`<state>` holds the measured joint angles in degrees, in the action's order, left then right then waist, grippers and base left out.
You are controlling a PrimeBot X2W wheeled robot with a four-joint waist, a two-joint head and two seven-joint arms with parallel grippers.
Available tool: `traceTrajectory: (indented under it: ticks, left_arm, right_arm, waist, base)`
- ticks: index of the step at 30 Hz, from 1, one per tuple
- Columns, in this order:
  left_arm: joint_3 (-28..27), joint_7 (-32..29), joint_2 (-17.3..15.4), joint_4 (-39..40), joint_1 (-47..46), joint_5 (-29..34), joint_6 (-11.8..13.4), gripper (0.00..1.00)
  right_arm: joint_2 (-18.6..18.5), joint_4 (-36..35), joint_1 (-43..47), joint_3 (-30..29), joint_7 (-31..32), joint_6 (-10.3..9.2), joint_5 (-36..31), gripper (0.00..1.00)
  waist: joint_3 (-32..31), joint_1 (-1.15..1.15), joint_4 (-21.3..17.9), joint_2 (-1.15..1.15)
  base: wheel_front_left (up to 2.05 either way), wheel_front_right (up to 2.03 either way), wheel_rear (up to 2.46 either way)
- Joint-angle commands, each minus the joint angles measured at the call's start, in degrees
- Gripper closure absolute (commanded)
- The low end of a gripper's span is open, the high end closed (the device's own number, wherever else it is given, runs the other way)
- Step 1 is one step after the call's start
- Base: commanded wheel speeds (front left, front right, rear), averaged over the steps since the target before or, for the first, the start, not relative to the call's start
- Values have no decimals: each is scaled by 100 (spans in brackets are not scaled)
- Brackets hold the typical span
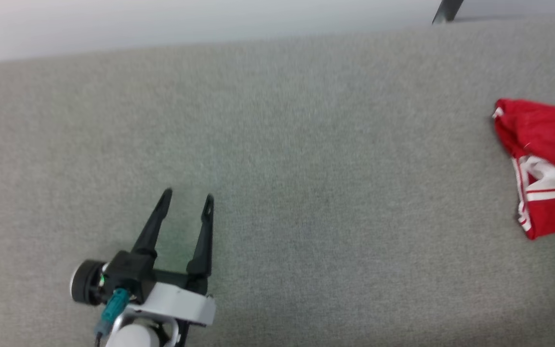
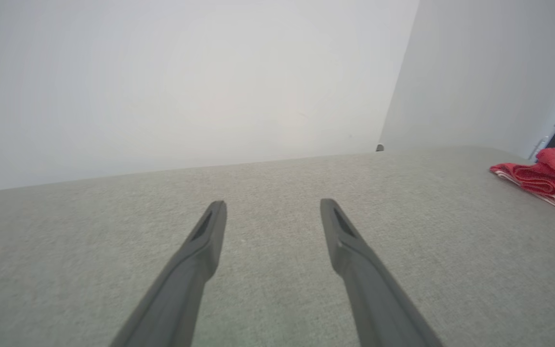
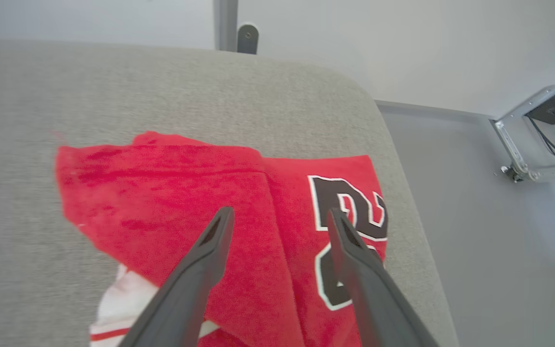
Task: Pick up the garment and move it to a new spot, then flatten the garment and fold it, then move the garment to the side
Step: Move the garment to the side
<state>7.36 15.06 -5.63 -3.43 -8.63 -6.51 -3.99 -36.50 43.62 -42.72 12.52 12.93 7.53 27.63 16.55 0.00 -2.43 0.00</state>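
Note:
The garment (image 1: 547, 164) is a red jersey with white striped trim, folded into a bundle at the right edge of the grey table (image 1: 306, 168). It also shows far right as the garment (image 2: 545, 176) in the left wrist view. In the right wrist view the garment (image 3: 239, 226) lies near the table's rounded corner, black white-outlined digits facing up. My right gripper (image 3: 280, 217) hovers over it, open, nothing between its fingers. My left gripper (image 1: 187, 197) stands open over bare table at the lower left, far from the garment; it appears as the left gripper (image 2: 272, 207) in its own view.
The table's right edge (image 3: 403, 159) and rounded corner lie just beyond the garment, with grey floor (image 3: 489, 231) below. A metal bracket with cables (image 3: 542, 130) stands off to the right. A white wall (image 2: 186, 72) runs behind the table's far edge.

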Motion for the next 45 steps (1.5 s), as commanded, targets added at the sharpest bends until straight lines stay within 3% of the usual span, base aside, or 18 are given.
traceTrajectory:
  ticks: [1,9,16,21,28,35,37,45]
  left_arm:
    - [-46,6,-26,-112,124,-58,29,0]
    - [-347,7,-146,-508,172,-165,107,0]
    - [-553,6,-267,-758,430,-225,188,0]
    - [-581,6,-254,-683,724,-373,61,0]
    - [-535,6,-247,-489,1283,-274,109,0]
    - [-671,7,-182,103,2075,-188,371,0]
    - [-701,7,-195,546,2519,-101,499,0]
    - [-602,-49,-197,788,2736,-24,605,0]
  right_arm:
    - [111,-99,183,116,-138,-9,78,0]
    - [920,-768,892,506,-830,-9,469,0]
    - [1473,-1213,1687,311,-1275,-9,631,0]
    - [1660,-1621,2262,87,-1389,-9,517,0]
    - [1785,-2441,3157,-427,-1300,-9,413,0]
    - [1913,-3479,4169,-983,-978,-9,198,0]
    - [2128,-4145,4667,-1264,-713,-9,61,0]
    - [2525,-4925,5110,-1434,-371,-8,-199,0]
  waist:
    - [-534,0,-2,0]
    - [-1238,0,-55,0]
    - [-1665,0,-160,0]
    - [-1762,0,-222,0]
    - [-1845,0,-200,0]
    - [-1840,0,-174,0]
    - [-1832,0,-110,0]
    - [-1871,0,-31,0]
  base:
    - [0,0,0]
    - [0,0,0]
    - [0,0,0]
    - [0,0,0]
    - [0,0,0]
    - [0,0,0]
    - [0,0,0]
    - [0,0,0]
